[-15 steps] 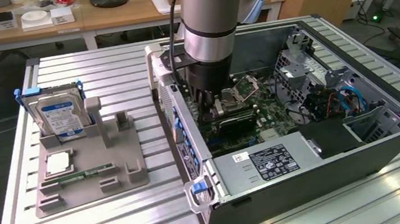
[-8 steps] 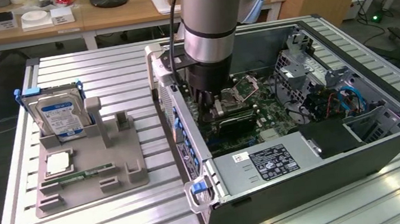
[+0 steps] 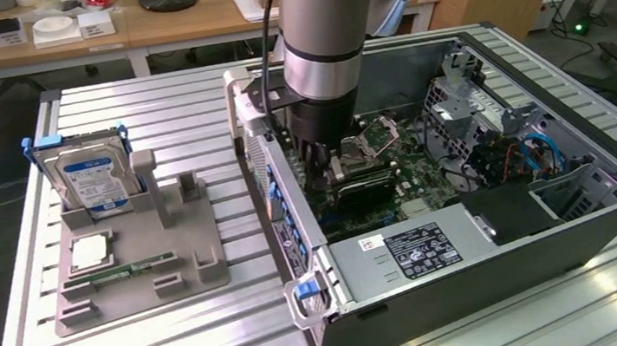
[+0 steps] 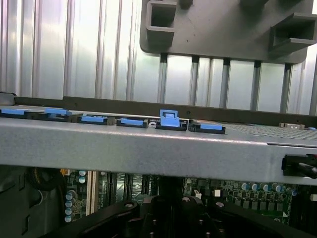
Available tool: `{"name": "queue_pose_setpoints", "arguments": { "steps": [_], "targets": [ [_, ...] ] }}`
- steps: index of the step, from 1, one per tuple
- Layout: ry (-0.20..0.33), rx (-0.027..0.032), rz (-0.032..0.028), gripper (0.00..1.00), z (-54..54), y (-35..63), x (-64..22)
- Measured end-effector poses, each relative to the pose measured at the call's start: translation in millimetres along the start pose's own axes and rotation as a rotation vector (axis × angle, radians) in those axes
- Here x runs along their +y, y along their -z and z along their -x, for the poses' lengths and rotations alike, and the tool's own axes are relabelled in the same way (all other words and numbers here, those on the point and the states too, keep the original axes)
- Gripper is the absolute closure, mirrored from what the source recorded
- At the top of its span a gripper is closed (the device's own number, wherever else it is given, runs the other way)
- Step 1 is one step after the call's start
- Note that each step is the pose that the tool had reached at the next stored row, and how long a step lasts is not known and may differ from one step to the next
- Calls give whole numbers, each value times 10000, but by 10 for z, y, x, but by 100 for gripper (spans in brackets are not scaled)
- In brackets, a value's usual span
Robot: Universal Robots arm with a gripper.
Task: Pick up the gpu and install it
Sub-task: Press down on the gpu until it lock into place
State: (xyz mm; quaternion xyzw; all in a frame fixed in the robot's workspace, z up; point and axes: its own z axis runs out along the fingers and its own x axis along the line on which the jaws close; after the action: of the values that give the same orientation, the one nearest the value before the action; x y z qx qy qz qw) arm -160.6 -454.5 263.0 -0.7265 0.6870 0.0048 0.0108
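I'm reaching down into the open computer case (image 3: 593,219), my gripper (image 3: 335,172) sitting low over the motherboard (image 3: 409,181), just inside the case's rear wall (image 3: 290,219).

Jaws are closed down narrow. The gpu (image 3: 362,186) is lying right below my fingertips, a dark flat card set edge-down on the board and running away from the rear wall. From the exterior view I can't tell whether I'm pressing on it, but I'm not pinching its top edge.

In the wrist view my black gripper (image 4: 171,218) body is sitting over the green board, with the grey rear wall (image 4: 148,146) crossing just beyond the jaws and a row of blue slot clips (image 4: 170,120) along its top; one clip is standing up higher than the others.

Beyond that wall, well away from my jaws on the slatted table (image 3: 188,344), the grey parts fixture (image 3: 165,242) is holding the blue-labelled hard drive (image 3: 94,182) upright, plus a CPU (image 3: 91,250) and a memory stick (image 3: 131,268) lying flat.
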Motion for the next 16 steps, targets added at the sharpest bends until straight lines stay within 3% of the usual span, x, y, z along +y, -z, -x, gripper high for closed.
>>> {"name": "queue_pose_setpoints", "arguments": {
  "steps": [7,11,16],
  "targets": [
    [0,-9,3,89,0,-17,-1],
    [1,-10,4,89,2,67,-2],
    [2,-15,4,89,0,78,-47]
  ]
}}
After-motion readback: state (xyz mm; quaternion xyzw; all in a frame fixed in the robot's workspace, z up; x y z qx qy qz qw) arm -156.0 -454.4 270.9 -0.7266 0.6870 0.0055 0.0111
